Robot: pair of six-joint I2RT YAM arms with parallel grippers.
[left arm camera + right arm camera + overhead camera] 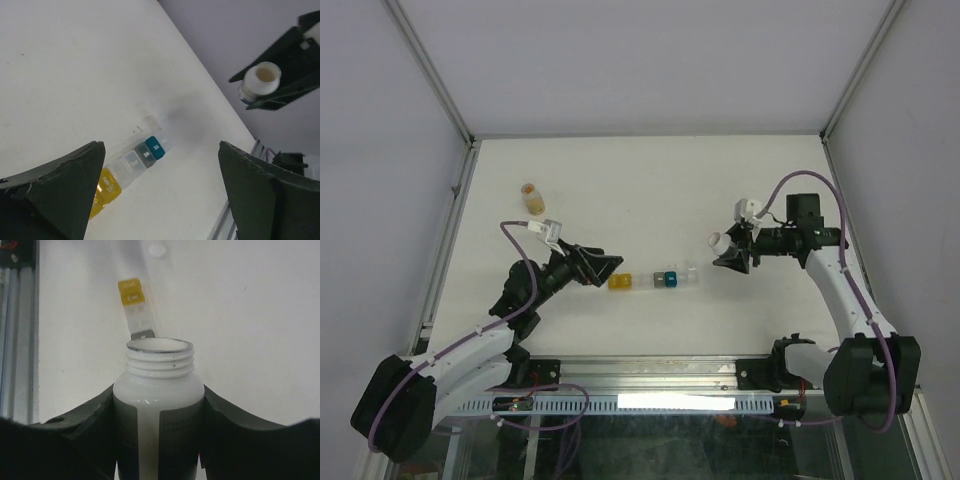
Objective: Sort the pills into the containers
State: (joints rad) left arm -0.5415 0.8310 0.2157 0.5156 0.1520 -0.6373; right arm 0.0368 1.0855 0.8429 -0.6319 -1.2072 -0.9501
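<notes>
Yellow at one end, then clear, grey and teal, then clear again, the containers [653,280] lay flat as one narrow strip on the white tabletop [650,190], roughly midway between the two arms and a little nearer the front rail. The strip ran left to right in the top view, its yellow compartment pointing at the left arm and its clear end at the right arm.

The left gripper [608,270] was raised well above the tabletop, just beside the yellow end, with its dark fingers spread wide and nothing between them. From the left wrist the strip ran out between the two open fingers, and the near finger [60,190] hid part of the yellow compartment. That finger did not touch the strip.

The right gripper [730,252] stood near the clear end but apart from it. It was clamped on a white bottle [159,385] with a threaded, uncapped neck. The bottle's open mouth faced the strip, and in the right wrist view the containers showed just beyond its rim. What the bottle held could not be seen.

Well apart, towards the far left of the tabletop, a small orange-tinted bottle [530,197] stood upright on its own.
</notes>
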